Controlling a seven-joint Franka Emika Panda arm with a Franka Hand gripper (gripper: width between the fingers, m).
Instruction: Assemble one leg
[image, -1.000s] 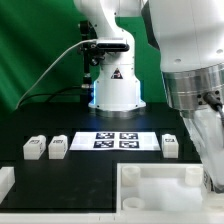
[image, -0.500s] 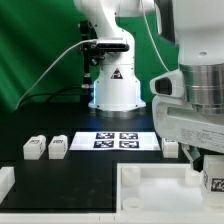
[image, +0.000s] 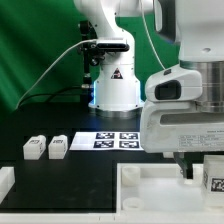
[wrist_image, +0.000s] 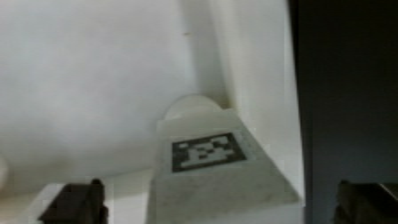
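Exterior view first. Down low at the exterior view's right, very close to the camera: the big white end effector (image: 187, 165), hanging over the large white square plastic tabletop piece with a raised rim (image: 150, 178). Probably down there to reach a leg. Fingers mostly hidden under the wide body, so no telling from here whether apart or together. Just beside it, cut off by the picture edge: the small white block-shaped plastic leg (image: 214, 182) with a black-and-white square tag. Far over at the exterior view's left, side by side on the black bench (image: 90, 170): a spare leg (image: 34, 147) and a second spare leg (image: 58, 146), likely waiting for later. Near the middle: the thin flat white marker board (image: 112, 140), partly covered by the arm.

Wrist view next. Looking down on the leg (wrist_image: 210, 152), tag facing the camera. Dark fingertips (wrist_image: 71, 205) spread wide, one on each side of the leg, neither touching it. Clamped on nothing. Lined up like this most likely for a squeeze from both sides. Blurry all over; hard to tell whether standing or lying, or inside the rim or not.
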